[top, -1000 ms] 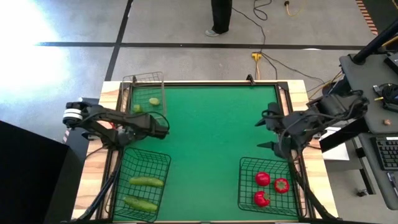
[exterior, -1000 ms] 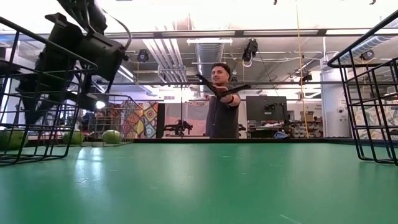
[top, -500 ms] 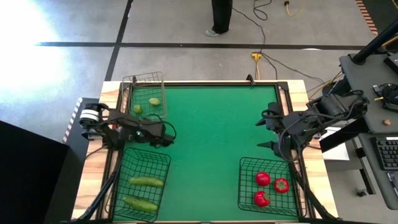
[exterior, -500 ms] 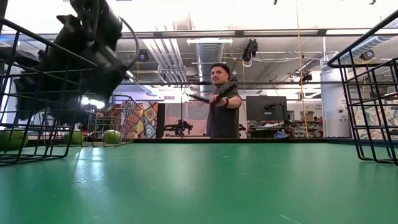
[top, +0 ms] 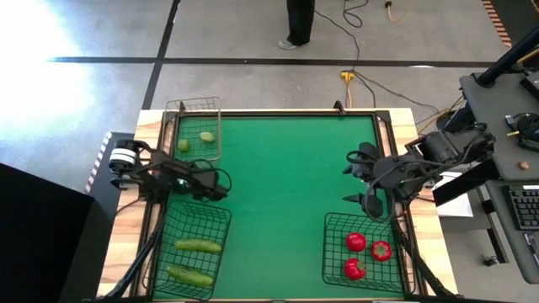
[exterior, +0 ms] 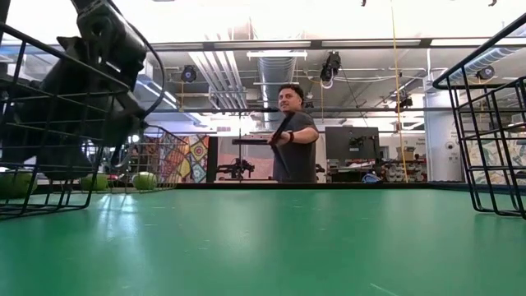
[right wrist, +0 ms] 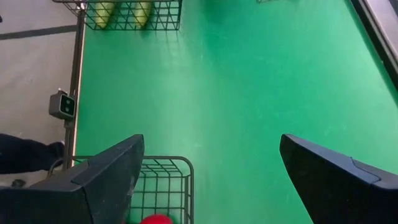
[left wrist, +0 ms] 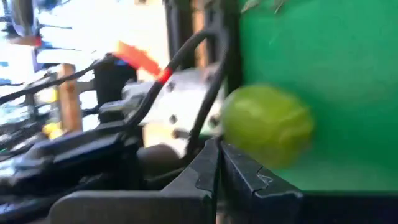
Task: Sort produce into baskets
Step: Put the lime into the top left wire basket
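Hovering over the left edge of the green table (top: 286, 185), the left gripper (top: 217, 185) sits between the narrow far basket (top: 195, 126) and the near-left basket (top: 192, 250), just above that one's far rim. Its fingers (left wrist: 214, 168) are pressed together with nothing between them in the left wrist view. That view also shows a pale green fruit (left wrist: 267, 124) lying on the mat just past the fingertips, too blurred to say if it touches anything.

The narrow basket holds two small yellow-green fruits, one (top: 206, 136) toward the far side and one (top: 184, 145) closer to the left rim, both just far of the gripper. The near-left basket has two cucumbers: one (top: 199, 246) lying left-to-right, the other (top: 189, 274) nearer, also roughly left-to-right but tilted a bit. They're apart, not touching.

The right gripper (top: 364, 181) hangs over the right side of the mat, just far of the near-right basket (top: 358, 246), with its fingers (right wrist: 102, 177) spread wide and holding nothing. That basket has three red pieces, a tomato (top: 355, 242), another (top: 381, 250) beside it and a third (top: 353, 269) nearer, bunched close together.

All three baskets hug the table's left and right edges, so the whole middle of the mat is open room. A person (exterior: 289, 136) stands in the room beyond the far edge.
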Tool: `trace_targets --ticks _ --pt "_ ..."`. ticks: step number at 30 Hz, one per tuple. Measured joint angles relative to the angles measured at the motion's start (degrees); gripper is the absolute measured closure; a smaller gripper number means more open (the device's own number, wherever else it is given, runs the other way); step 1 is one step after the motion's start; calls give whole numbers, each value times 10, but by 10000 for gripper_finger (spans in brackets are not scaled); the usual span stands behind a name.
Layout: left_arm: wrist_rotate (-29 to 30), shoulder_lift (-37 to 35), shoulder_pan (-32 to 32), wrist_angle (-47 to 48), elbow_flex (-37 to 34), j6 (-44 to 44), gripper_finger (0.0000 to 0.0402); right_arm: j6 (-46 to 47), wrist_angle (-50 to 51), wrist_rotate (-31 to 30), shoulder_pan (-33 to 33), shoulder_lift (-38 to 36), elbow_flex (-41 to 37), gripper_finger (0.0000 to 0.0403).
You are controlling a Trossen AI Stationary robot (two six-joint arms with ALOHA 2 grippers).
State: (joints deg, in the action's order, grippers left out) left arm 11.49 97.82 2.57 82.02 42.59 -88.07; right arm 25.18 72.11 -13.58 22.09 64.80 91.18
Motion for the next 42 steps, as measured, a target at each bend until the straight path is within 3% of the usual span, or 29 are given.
trace_targets --ticks 4,10,14,17,23,30,36,42 --pt "26 -10 -1 -28 -8 12 401 9 -7 -2 0 11 0 35" --pt "13 -13 12 -30 1 27 401 32 -8 -4 0 30 0 35" --pt "10 -38 73 -58 80 25 401 51 -9 0 0 38 -1 35" --pt "60 -61 115 -70 146 23 401 58 -15 0 0 44 -1 35" --pt "117 -98 126 -53 197 21 401 53 -41 -12 0 57 -1 35" --pt "27 -144 108 -28 134 -16 401 58 -51 -13 0 75 -1 35" --pt "-76 -134 107 -47 91 -24 402 64 -51 -13 0 89 -1 35" --pt "-116 -127 94 -93 93 19 401 57 -51 -10 -2 92 -1 35"
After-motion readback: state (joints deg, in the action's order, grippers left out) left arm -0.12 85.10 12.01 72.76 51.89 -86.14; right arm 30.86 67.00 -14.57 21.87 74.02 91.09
